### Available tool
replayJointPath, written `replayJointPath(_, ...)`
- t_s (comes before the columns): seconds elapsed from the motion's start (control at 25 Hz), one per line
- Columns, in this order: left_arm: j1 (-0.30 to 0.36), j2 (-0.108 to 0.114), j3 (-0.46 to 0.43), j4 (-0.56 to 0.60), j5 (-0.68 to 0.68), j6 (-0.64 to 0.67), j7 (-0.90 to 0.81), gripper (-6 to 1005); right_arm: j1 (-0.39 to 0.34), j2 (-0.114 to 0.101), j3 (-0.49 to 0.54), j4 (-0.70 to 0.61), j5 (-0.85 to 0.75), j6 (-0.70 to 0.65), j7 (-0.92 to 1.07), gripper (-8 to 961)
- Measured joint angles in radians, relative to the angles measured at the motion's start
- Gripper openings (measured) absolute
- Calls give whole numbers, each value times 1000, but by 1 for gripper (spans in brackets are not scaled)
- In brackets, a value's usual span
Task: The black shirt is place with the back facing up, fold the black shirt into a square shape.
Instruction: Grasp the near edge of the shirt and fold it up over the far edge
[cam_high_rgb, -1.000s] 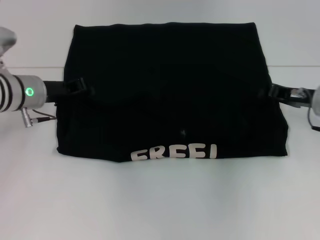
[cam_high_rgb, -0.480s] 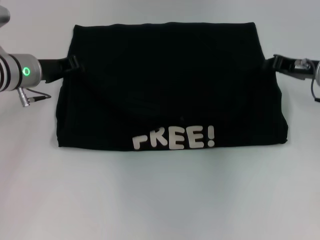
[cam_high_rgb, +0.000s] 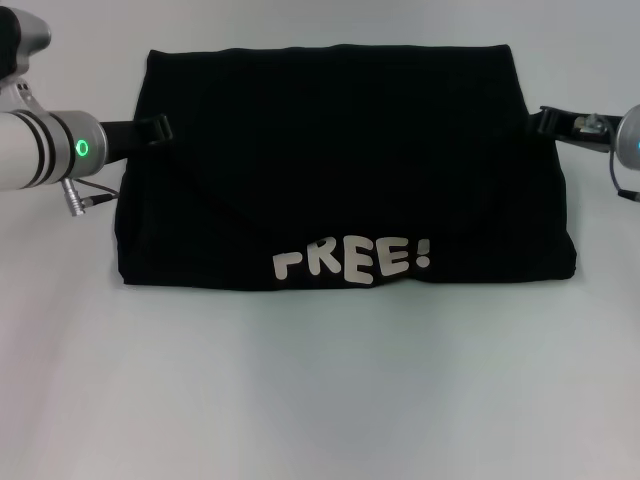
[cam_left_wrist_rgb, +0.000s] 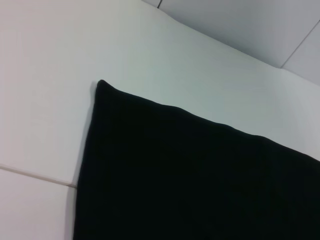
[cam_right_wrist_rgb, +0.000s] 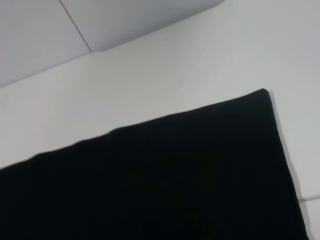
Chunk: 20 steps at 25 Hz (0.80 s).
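Observation:
The black shirt lies folded into a wide rectangle on the white table. White "FREE!" lettering shows along its near edge. My left gripper sits at the shirt's left side edge and pinches the top layer there. My right gripper does the same at the right side edge. In the left wrist view only a far corner of the shirt shows, without fingers. The right wrist view likewise shows only the other far corner of the shirt.
A seam in the white table runs behind the shirt at about the grippers' height. A grey cable hangs from my left wrist close to the shirt's left edge. Bare table lies in front of the shirt.
Both grippers have moved away from me along the shirt's sides, drawing the top layer back. The "FREE!" lettering, half hidden at the near fold before, now shows almost in full.

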Motion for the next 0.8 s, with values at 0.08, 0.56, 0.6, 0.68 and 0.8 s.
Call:
replayJointPath(0.08, 0, -6, 3, -2, 4, -13, 0, 122, 5, 4, -18, 13, 0, 23, 0, 61)
replayJointPath(0.56, 1, -22, 16, 28, -6, -51, -2, 128, 23, 5, -33, 1, 3, 51, 0, 61)
replayJointPath(0.6, 0, -22, 17, 28, -6, -53, -2, 128, 29, 2, -34, 3, 2, 50, 1, 61)
replayJointPath(0.68, -3, -23, 21, 25, -6, -59, -3, 129, 36, 2, -35, 9, 1, 57, -1, 61)
replayJointPath(0.8, -2, -24, 36, 21, -5, -66, 7, 131, 41, 6, -46, 16, -6, 71, -4, 61)
